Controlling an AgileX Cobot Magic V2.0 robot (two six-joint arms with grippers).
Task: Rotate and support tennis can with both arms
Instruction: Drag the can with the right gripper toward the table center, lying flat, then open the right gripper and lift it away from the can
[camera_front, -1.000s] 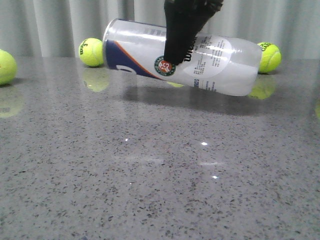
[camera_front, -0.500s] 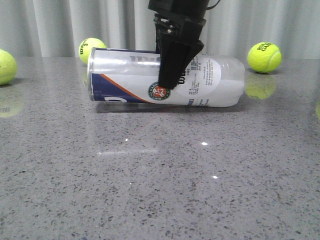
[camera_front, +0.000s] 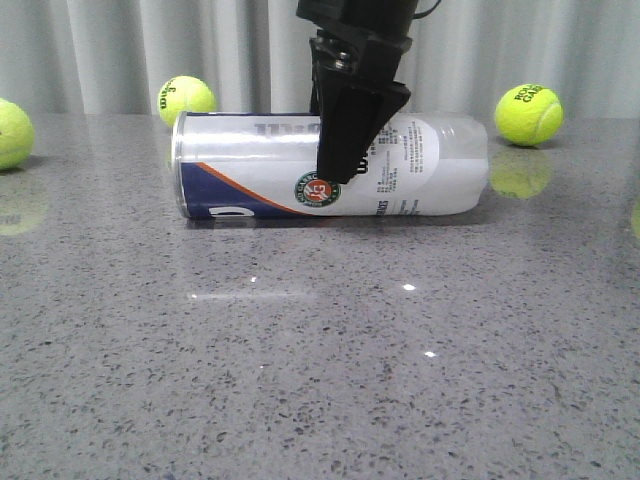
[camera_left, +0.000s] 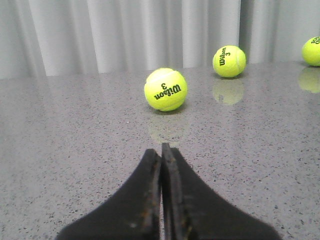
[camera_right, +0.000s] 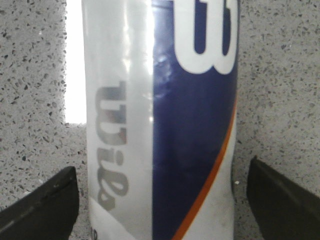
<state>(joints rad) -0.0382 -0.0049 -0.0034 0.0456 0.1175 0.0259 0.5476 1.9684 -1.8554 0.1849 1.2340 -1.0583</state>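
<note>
The grey speckled table carries the tennis can, which lies on its side across the far middle of the surface, silver rim toward nine o'clock and translucent end toward three o'clock, apparently resting on the tabletop. From twelve o'clock the right gripper descends over the can's midsection beside the round badge; in the right wrist view its fingers stand spread, one on each side of the can with bare table visible between each pad and the wall, so the can appears released rather than pinched. The left gripper, fingers pressed together on nothing, hangs low over bare table well away from the can, facing a tennis ball; two more balls sit behind the can at ten and two o'clock. The step in hand looks like the lay-down part of the rotation. The next move probably calls for the right gripper to lift clear of the can.
</note>
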